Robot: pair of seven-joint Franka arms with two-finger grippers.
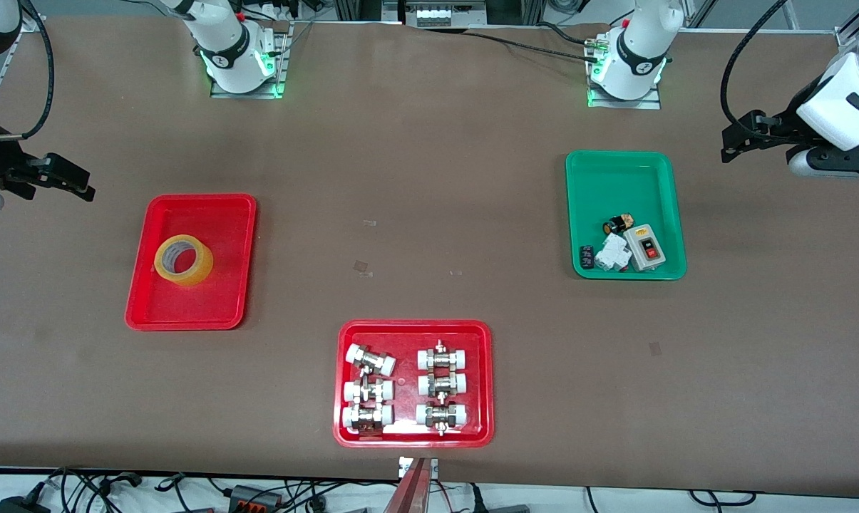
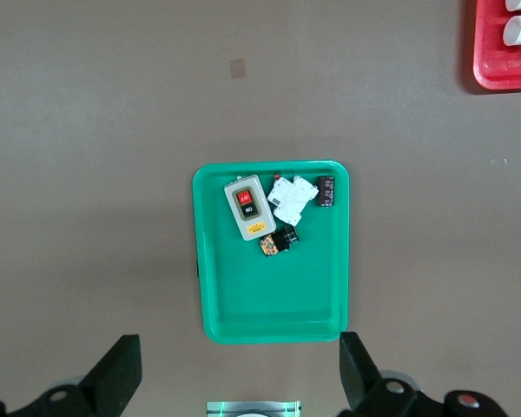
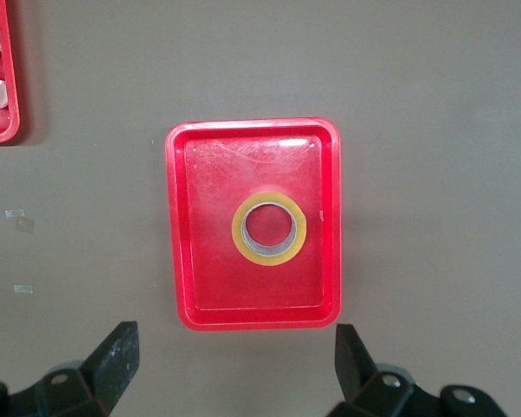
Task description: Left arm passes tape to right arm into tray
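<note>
Front view: the tape (image 1: 183,260) lies flat in the red tray (image 1: 191,313) toward the right arm's end of the table. The right gripper (image 1: 80,187) hangs high beside that tray, holding nothing. The left gripper (image 1: 730,144) hangs high beside the green tray (image 1: 625,178), which holds small electrical parts (image 1: 627,246). A 2nd red tray (image 1: 415,438), nearest the camera, holds 6 pipe fittings (image 1: 404,388).

Left wrist view: the left gripper (image 2: 239,375) has its 2 fingers (image 2: 115,373) spread wide and empty, above the green tray (image 2: 273,304).

Right wrist view: the right gripper (image 3: 234,369) is wide open and empty, above the red tray (image 3: 252,143), with the tape (image 3: 270,228) lying in it.
</note>
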